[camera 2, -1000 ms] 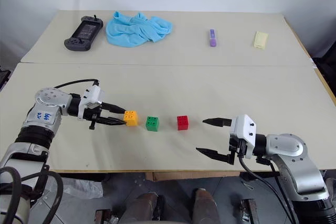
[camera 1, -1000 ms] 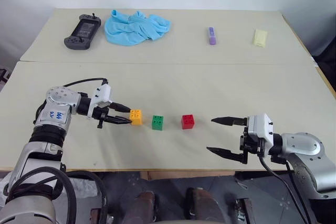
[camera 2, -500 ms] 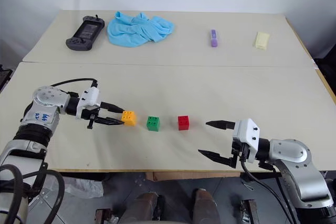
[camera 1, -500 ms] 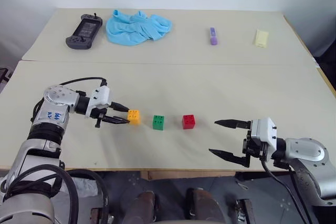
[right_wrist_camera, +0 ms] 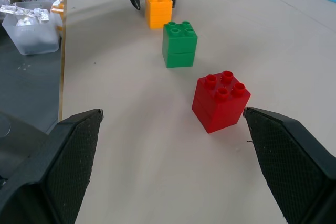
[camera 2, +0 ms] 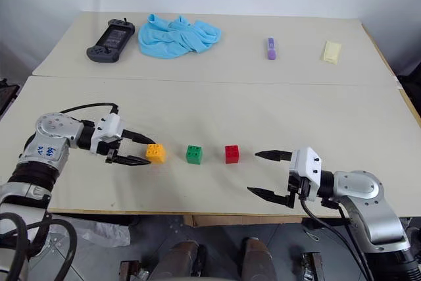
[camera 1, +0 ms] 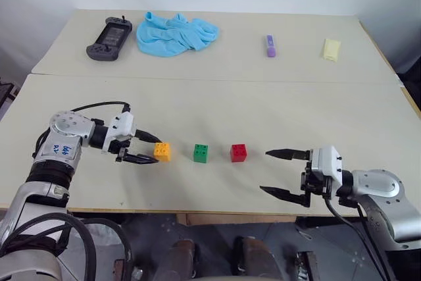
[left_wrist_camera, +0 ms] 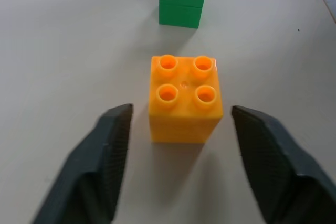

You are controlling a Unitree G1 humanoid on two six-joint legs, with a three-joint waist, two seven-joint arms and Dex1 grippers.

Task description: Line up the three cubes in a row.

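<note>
Two pale tabletops (camera 1: 217,106) are butted together along a seam, the three cubes standing on the nearer one, roughly midway between its left and right edges and closer to its front edge than to the seam. Counted from the left: one orange-yellow cube (camera 1: 162,152), one green cube (camera 1: 200,153), one red cube (camera 1: 239,153). They are set apart from one another in a single line running parallel to the front edge.

A change is seen at the left gripper (camera 1: 148,150): a second ago its fingers were pinched narrow against the orange-yellow cube, and now they are spread, one finger (left_wrist_camera: 105,150) on each side of the cube with a gap visible on both sides. The cube is therefore judged to have been released and left standing on the surface. With all three cubes apart, upright and in line, the row is judged to be essentially made; only the withdrawal of the left gripper appears to remain.

The right gripper (camera 1: 281,174) is held wide open and empty near the front edge, beside the red cube and apart from it.

Along the far edge of the farther tabletop are counted one black game controller (camera 1: 107,30), one blue cloth (camera 1: 175,31), one purple marker (camera 1: 270,45) and one pale yellow flat piece (camera 1: 331,49).
</note>
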